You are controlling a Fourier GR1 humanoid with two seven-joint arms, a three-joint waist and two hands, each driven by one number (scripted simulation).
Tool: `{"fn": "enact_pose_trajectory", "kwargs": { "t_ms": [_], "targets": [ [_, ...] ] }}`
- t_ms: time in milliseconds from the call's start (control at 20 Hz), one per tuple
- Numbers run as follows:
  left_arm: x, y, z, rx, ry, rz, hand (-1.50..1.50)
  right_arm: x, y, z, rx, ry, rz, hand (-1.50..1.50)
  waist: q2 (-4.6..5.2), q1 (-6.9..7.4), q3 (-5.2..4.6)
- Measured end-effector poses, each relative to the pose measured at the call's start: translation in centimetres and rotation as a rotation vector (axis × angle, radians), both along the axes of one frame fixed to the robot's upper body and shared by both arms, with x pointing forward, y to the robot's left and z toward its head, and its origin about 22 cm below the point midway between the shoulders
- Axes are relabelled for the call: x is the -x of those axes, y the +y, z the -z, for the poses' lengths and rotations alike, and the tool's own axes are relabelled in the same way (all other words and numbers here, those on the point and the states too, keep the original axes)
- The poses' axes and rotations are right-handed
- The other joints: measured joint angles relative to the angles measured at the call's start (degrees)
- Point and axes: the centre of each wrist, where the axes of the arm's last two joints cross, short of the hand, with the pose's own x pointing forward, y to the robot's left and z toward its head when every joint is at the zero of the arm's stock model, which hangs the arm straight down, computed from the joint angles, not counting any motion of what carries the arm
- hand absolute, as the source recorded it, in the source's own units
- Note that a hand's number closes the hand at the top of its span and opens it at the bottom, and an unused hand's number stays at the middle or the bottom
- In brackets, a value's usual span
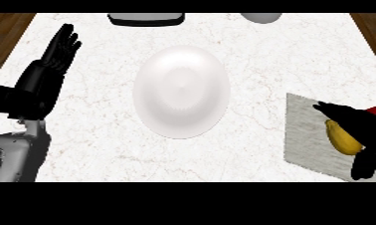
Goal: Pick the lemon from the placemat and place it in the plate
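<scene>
R hand [358,123]: my fingers and thumb curl round lemon [340,138], apparently still on mat [305,132], R edge. The plate [181,92] is at ctr, well apart. L hand [58,52] rests open, far L.

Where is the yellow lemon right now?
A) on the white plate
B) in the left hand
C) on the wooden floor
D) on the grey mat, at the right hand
D: the lemon sits on the mat, with the right hand curled round it, apart from the plate.
</scene>
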Motion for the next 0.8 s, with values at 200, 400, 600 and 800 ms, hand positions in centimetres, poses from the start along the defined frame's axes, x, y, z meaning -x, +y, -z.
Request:
{"fn": "enact_pose_trajectory", "kwargs": {
  "t_ms": [200, 400, 600, 800],
  "targets": [
    [0.0, 0.5, -1.0, -0.001, 0.002, 0.002, 0.00, -0.2, -0.1, 1.2, 0.017, -0.012, -0.004, 1.50, -0.03, -0.03, -0.03],
    [0.0, 0.3, -0.6, -0.004, 0.002, 0.004, 0.00, -1.1, -0.3, 1.7, -0.031, -0.148, -0.041, 1.50, -0.12, 0.03, -0.28],
    [0.0, -0.2, -0.5, -0.009, 0.001, 0.004, 0.00, -1.2, 0.4, 1.7, -0.044, -0.261, -0.079, 1.50, -0.22, -0.26, -0.41],
    [0.4, 0.7, -0.2, -0.006, 0.010, -0.019, 0.00, -0.1, 1.3, 2.0, -0.022, -0.372, 0.058, 1.50, -0.72, -1.67, -0.62]
  ]
}}
